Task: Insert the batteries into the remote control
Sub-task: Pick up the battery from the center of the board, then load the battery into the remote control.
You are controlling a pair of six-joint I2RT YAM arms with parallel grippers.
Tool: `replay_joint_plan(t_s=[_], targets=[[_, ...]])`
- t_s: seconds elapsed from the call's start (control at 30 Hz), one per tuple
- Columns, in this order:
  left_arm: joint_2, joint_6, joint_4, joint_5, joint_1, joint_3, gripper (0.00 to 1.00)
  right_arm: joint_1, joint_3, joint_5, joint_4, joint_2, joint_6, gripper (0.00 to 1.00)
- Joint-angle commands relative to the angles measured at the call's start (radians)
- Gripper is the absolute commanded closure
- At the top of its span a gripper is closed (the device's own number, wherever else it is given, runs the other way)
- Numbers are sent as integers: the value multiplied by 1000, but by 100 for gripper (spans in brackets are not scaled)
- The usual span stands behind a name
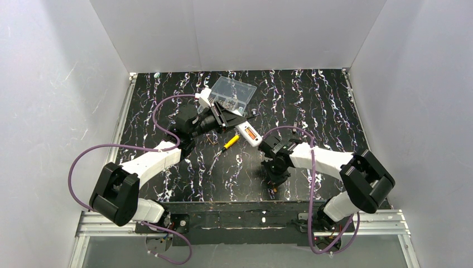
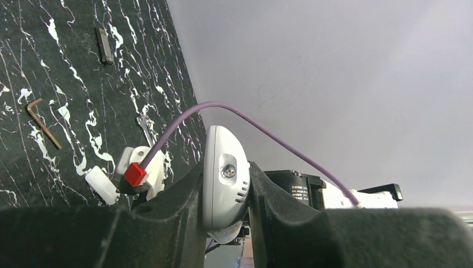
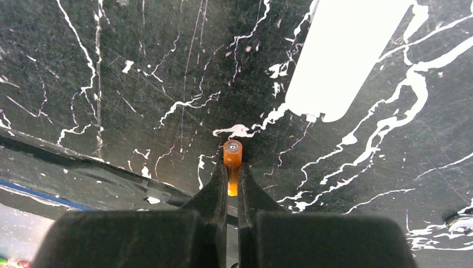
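Observation:
My left gripper (image 1: pixel 237 127) is shut on the white remote control (image 1: pixel 244 132) and holds it above the mat, near the middle. One orange battery (image 1: pixel 252 135) lies in the remote's open bay. In the left wrist view the remote's rounded end (image 2: pixel 226 151) is clamped between the left gripper's (image 2: pixel 226 187) black jaws. My right gripper (image 3: pixel 232 170) is shut on the second orange battery (image 3: pixel 232 153), low over the mat by the near edge. In the top view the right gripper (image 1: pixel 274 181) points down at the mat's front.
A small white plate (image 3: pixel 346 56) lies on the mat just beyond the right gripper. A yellow-and-black screwdriver (image 1: pixel 230 143) lies to the left of the remote. A clear compartmented box (image 1: pixel 233 94) stands at the back. A brown hex key (image 2: pixel 43 123) and a dark bar (image 2: pixel 104 44) lie on the mat.

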Motion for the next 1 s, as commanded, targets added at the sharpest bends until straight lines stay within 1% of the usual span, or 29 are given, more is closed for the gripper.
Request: replay_joint_plan(t_s=[0.0,0.23,0.33,0.4,0.5,0.53,0.63,0.77,0.87,0.97], targets=[[-25,8,85,33,2,28,100,2,53,24,-14,-76,-14,99],[-12,-14,163,29,2,23,100,-68,176,174,-109,-288,-69,99],[-7,-16,177,33,2,22,100,-115,200,201,-87,-371,-88,99],[-1,-19,180,41,1,28,100,-146,214,174,-51,-420,-119,99],[8,-20,171,59,2,45,100,-165,219,63,60,-504,-218,99],[10,-20,168,63,2,52,100,-165,204,-7,114,-537,-258,99],[13,-20,164,70,2,62,100,-166,129,-206,316,-659,-407,99],[11,-21,162,70,2,58,100,-165,36,-362,543,-808,-554,99],[11,-21,166,66,2,58,100,-165,5,-433,616,-862,-634,99],[12,-23,170,67,2,61,100,-165,7,-489,605,-873,-687,99]])
